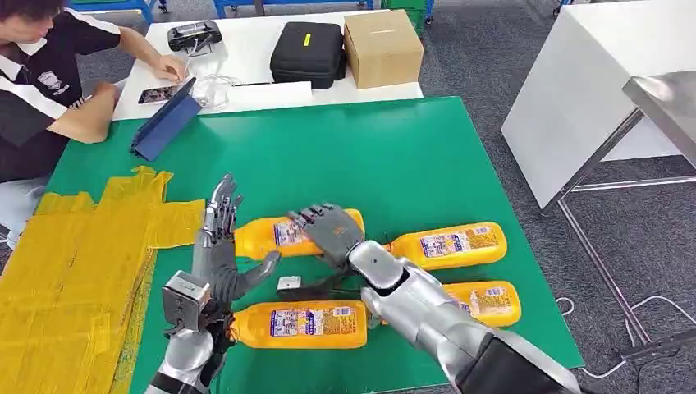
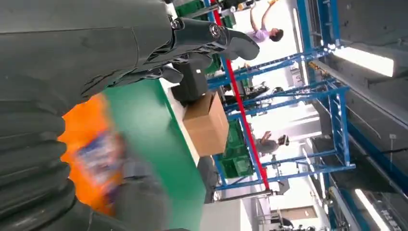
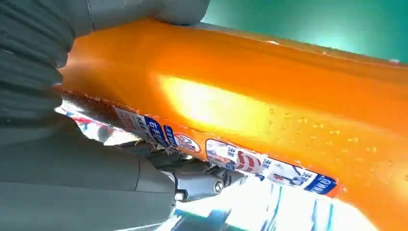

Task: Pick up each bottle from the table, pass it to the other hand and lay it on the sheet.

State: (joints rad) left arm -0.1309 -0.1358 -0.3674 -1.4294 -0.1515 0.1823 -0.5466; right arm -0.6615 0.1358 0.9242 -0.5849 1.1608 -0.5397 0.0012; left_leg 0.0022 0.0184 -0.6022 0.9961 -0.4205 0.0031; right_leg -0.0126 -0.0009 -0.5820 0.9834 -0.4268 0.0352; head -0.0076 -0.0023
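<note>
While our right hand [image 1: 332, 230] wraps its fingers [image 1: 316, 217] over one orange bottle [image 1: 283, 235], our left hand [image 1: 217, 246] stands upright just beside that bottle's free end, fingers spread wide and holding nothing. In the right wrist view the bottle [image 3: 269, 96] fills the space under our thumb [image 3: 144, 9], its orange liquid bright and its label band [image 3: 226, 156] running along the lower side; we cannot tell whether it is lifted off the cloth.

Three more bottles of orange liquid lie on their sides: one [image 1: 299, 323] just below our left fingers, one [image 1: 447, 245] just beyond our right wrist, and one [image 1: 492, 302] partly hidden behind our right forearm.

All rest on a green table cover [image 1: 386, 156]. The yellow sheet [image 1: 74, 263], wrinkled, lies outside our left hand. Past our fingertips stand a blue tablet case [image 1: 164, 121] on the green cover, and a black case [image 1: 308, 53] and a cardboard box [image 1: 382, 48] on a white table [image 1: 246, 57], where a person [image 1: 49, 82] sits. A grey carpet floor [image 1: 492, 49] and a steel-legged table [image 1: 657, 107] lie beyond our right arm.
</note>
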